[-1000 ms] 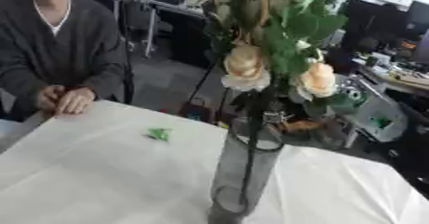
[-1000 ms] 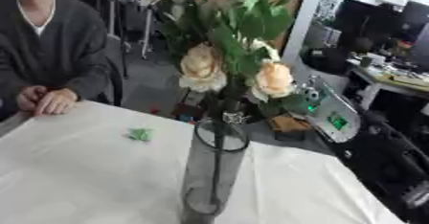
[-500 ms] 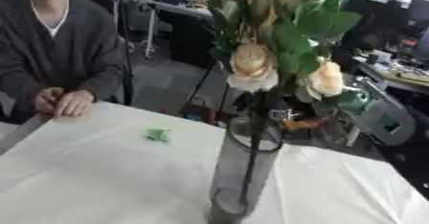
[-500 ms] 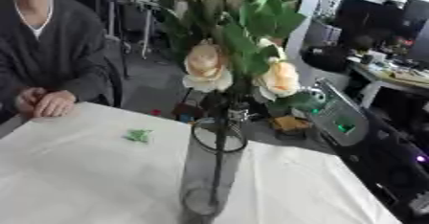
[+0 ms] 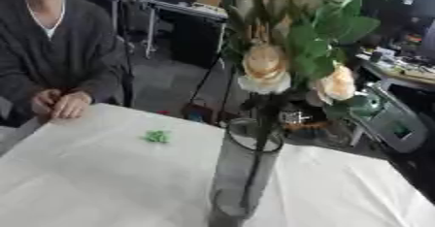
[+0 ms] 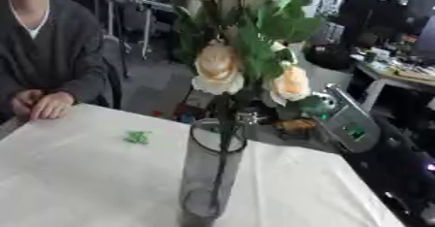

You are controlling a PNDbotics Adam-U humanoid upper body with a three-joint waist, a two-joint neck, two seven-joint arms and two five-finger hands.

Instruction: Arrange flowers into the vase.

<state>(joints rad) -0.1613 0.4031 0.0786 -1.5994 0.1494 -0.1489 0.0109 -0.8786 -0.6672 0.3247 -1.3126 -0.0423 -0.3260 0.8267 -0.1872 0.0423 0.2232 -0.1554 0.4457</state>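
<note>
A tall clear glass vase (image 5: 244,172) stands on the white table (image 5: 93,187), near its front middle. Stems run down inside it. Above its rim rises a bunch of cream and peach roses (image 5: 265,68) with broad green leaves (image 6: 272,32); the top of the bunch is cut off by the picture's upper edge. A small green scrap (image 5: 157,136), perhaps a leaf, lies on the table to the left of the vase. My right hand shows behind the vase, to its right.
A person in a dark grey top sits at the table's far left edge, hands (image 5: 58,104) clasped on it. Behind the table are desks, chairs and equipment (image 6: 344,124). The tabletop stretches bare to the left and right of the vase.
The whole picture has shifted slightly, so the camera moved. The flowers sit a little lower in the view; the vase, the scrap and the person sit slightly further left.
</note>
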